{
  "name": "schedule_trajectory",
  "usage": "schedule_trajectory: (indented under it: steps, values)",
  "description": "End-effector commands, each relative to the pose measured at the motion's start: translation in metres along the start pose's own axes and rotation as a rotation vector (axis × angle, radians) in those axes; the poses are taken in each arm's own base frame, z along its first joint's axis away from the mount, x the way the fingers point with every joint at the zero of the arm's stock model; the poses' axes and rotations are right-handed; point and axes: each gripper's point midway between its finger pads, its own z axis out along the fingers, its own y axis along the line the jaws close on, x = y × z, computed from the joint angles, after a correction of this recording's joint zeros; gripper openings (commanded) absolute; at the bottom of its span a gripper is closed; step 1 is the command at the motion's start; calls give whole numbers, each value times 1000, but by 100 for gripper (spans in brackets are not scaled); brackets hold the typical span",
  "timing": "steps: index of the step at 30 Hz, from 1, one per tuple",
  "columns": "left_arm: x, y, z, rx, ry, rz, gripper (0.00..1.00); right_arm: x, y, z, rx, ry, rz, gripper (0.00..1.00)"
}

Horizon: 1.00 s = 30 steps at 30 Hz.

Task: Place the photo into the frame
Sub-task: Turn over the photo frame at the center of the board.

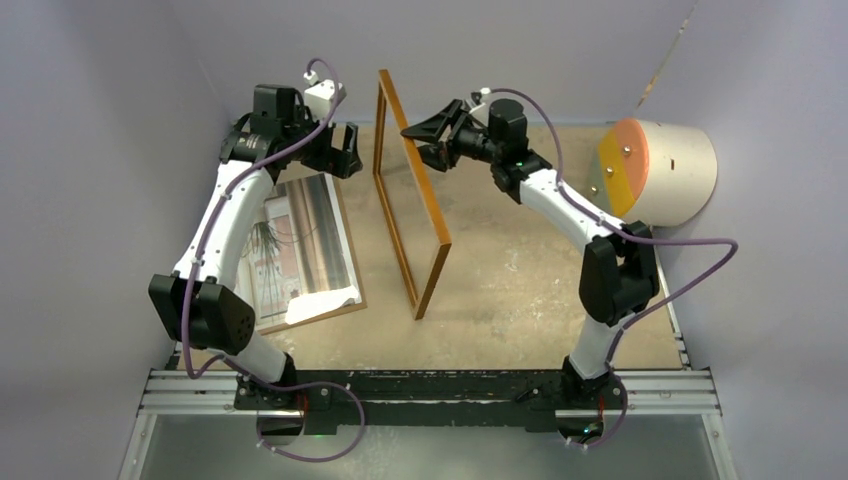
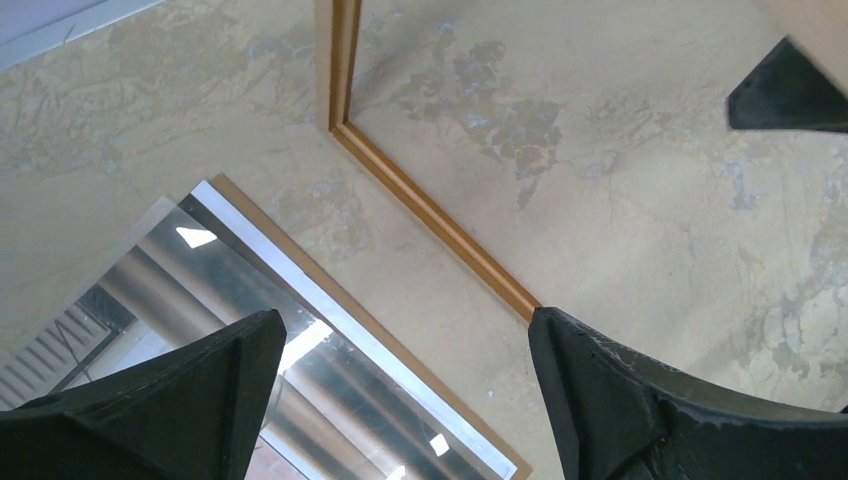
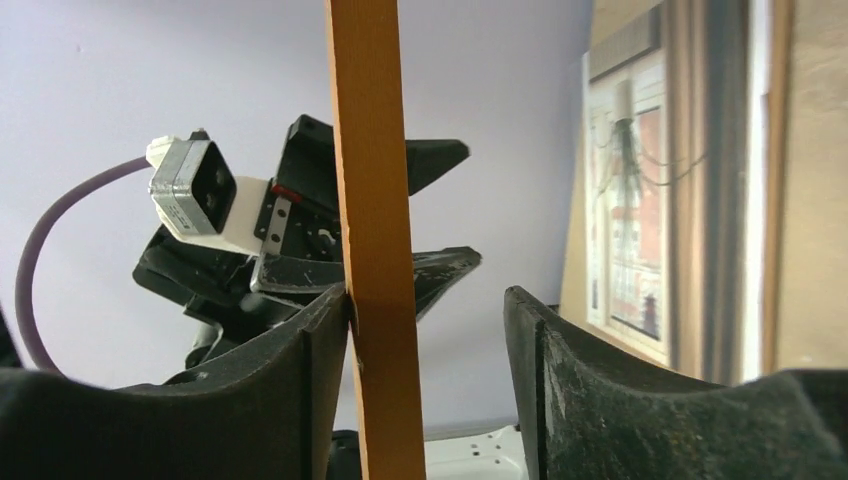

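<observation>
Upright frame (image 1: 420,170), flat photo (image 1: 300,240)
The frame is stood on edge on the table (image 1: 500,280), its upper rail set between the right gripper's (image 1: 418,142) jaws; the photo is laid flat to its left, near the left gripper (image 1: 350,152).

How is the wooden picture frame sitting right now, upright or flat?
Upright: the frame rests on its long edge on the table; the open right gripper straddles its top rail.

The frame (image 1: 434,280) stands upright on its edge and divides the table (image 1: 520,290). Right of the frame the surface is free as far as the beige drum (image 1: 670,170). Left of the frame the photo (image 1: 300,240) lies flat, with the left gripper (image 1: 340,150) above its far end.
</observation>
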Motion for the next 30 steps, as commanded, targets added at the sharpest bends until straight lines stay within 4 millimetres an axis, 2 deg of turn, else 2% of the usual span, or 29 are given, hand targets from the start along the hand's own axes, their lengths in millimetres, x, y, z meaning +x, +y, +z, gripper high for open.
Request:
schedule_trajectory:
  steps: [1,5,10,15,20,25,30]
  values:
    - [-3,13,4,-57,-9,19,100,-9,-2,-33,76,6,-97,61]
    - [5,18,9,-77,2,21,100,-28,-1,-54,123,-36,-158,66]
    - [19,27,16,-112,31,27,100,-40,-10,-74,173,-56,-180,66]
    - [49,44,31,-174,96,45,100,-46,-27,-90,216,-83,-170,67]
    - [80,60,45,-229,180,65,100,-50,-33,-100,265,-117,-215,62]
    - [102,74,52,-281,225,114,100,-57,-62,-112,423,-133,-287,61]
    - [122,81,58,-305,278,147,100,-64,-93,-124,561,-125,-379,50]
